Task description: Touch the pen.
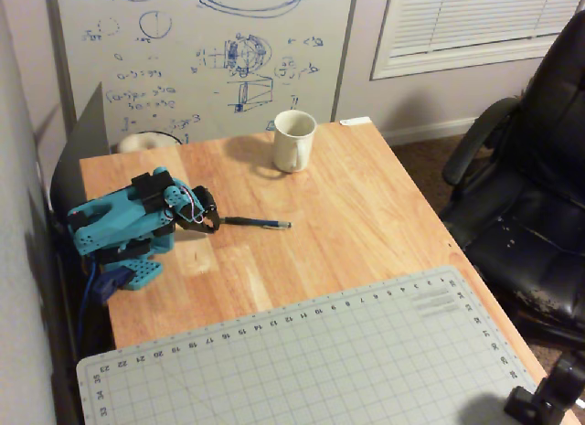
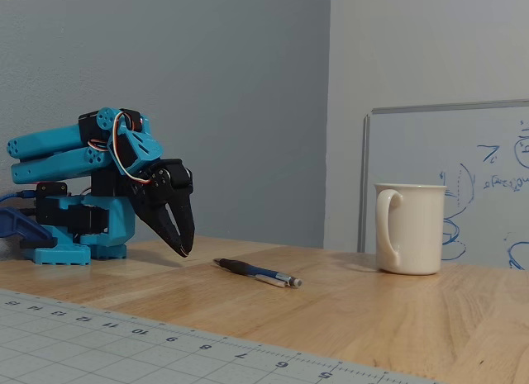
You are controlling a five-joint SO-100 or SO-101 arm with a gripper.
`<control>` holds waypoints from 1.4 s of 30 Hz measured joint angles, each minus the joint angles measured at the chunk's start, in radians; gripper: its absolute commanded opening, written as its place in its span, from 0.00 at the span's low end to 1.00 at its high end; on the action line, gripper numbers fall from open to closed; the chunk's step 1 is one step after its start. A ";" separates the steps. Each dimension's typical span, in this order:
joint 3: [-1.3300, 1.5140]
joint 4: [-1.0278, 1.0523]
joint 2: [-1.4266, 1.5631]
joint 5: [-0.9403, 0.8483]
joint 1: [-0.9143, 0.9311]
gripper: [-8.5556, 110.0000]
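Observation:
The pen (image 1: 257, 222) is thin and dark with a lighter tip, lying flat on the wooden table (image 1: 366, 215); it also shows in the fixed view (image 2: 258, 272). My blue arm is folded back at the table's left. My black gripper (image 1: 213, 222) points down, its tips just left of the pen's near end. In the fixed view my gripper (image 2: 185, 250) hangs with its tips slightly above the table, a short gap left of the pen, not touching it. The jaws look closed together and hold nothing.
A cream mug (image 1: 293, 140) stands at the table's back; it shows right of the pen in the fixed view (image 2: 409, 229). A grey cutting mat (image 1: 311, 361) covers the front. A whiteboard (image 1: 206, 50) leans behind. A black office chair (image 1: 530, 196) is at the right.

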 measured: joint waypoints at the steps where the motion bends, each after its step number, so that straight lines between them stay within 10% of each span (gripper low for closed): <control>1: 0.000 0.000 0.000 0.000 0.000 0.08; 42: -0.290 -0.044 -0.198 0.000 0.000 0.08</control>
